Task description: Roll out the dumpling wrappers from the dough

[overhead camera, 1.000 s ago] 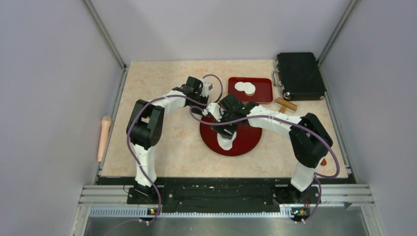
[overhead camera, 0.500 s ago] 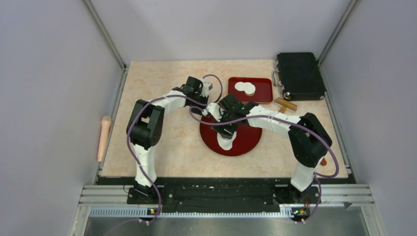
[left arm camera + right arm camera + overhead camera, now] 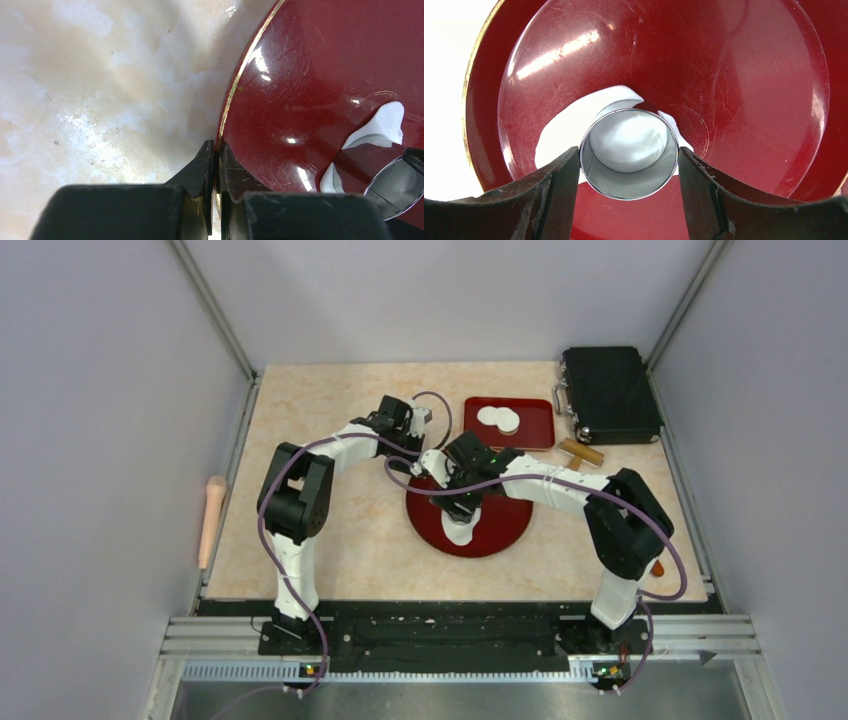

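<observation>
While the right end effector [image 3: 629, 165] grips the metal ring [image 3: 624, 184] by its sides, the dough [image 3: 566, 125] lies straight ahead of it on the red plate [image 3: 744, 75], showing through the ring's bore. Closed, the left end effector [image 3: 215, 155] pinches the plate's rim. Likely next: press along the bore.

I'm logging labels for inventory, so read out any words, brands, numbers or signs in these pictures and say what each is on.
None: no text can be read in any view.
The black case, red tray, red plate and metal ring show no lettering; any fine marks on the case are too small to tell.
</observation>
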Controlling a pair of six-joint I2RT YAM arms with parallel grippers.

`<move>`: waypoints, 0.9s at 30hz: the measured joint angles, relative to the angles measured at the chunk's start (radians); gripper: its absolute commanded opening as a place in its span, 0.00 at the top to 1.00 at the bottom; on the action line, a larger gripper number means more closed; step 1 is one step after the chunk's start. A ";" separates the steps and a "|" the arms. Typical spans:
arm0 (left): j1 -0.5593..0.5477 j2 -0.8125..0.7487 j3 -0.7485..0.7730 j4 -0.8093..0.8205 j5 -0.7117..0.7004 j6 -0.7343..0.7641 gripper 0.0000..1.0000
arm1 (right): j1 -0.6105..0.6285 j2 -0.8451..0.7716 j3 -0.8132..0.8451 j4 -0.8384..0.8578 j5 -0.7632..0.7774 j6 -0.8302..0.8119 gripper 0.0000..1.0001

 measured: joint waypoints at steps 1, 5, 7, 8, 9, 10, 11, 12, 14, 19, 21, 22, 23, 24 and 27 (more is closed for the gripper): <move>0.000 0.000 0.000 0.000 0.000 0.000 1.00 | -0.001 0.001 0.000 0.000 -0.001 0.000 0.47; 0.000 0.000 0.000 0.000 -0.002 0.000 1.00 | -0.014 0.000 -0.010 0.011 -0.016 0.002 0.48; 0.000 0.000 0.000 0.000 -0.002 0.000 1.00 | -0.021 -0.002 -0.015 0.016 -0.027 0.004 0.48; -0.001 0.000 0.000 0.000 -0.003 0.000 1.00 | -0.024 -0.003 -0.019 0.020 -0.033 0.005 0.49; -0.001 0.000 0.000 0.000 -0.004 0.000 1.00 | -0.027 -0.003 -0.021 0.023 -0.039 0.006 0.49; -0.002 -0.001 0.000 0.000 -0.005 0.000 1.00 | -0.028 -0.003 -0.026 0.026 -0.041 0.008 0.49; -0.002 -0.001 0.000 -0.001 -0.006 0.000 1.00 | -0.031 -0.003 -0.026 0.028 -0.044 0.009 0.49; -0.002 -0.001 0.000 -0.001 -0.006 0.000 1.00 | -0.032 -0.003 -0.028 0.030 -0.047 0.010 0.49; -0.002 -0.001 0.000 -0.001 -0.007 0.000 1.00 | -0.032 -0.003 -0.032 0.033 -0.049 0.014 0.49; -0.003 -0.002 0.000 -0.001 -0.010 0.000 1.00 | -0.032 0.000 -0.033 0.034 -0.046 0.028 0.49; -0.003 -0.002 0.000 -0.001 -0.011 0.001 1.00 | -0.032 0.001 -0.033 0.034 -0.042 0.034 0.50; -0.003 -0.002 0.000 -0.001 -0.011 0.001 1.00 | -0.032 0.003 -0.032 0.033 -0.040 0.038 0.50; -0.003 -0.002 0.000 -0.001 -0.011 0.001 1.00 | -0.032 0.006 -0.031 0.031 -0.037 0.043 0.50; -0.003 -0.002 0.000 -0.001 -0.011 0.001 1.00 | -0.032 0.006 -0.030 0.030 -0.034 0.047 0.50; -0.004 -0.002 0.000 -0.002 -0.013 0.002 1.00 | -0.031 0.019 -0.016 0.016 -0.018 0.061 0.51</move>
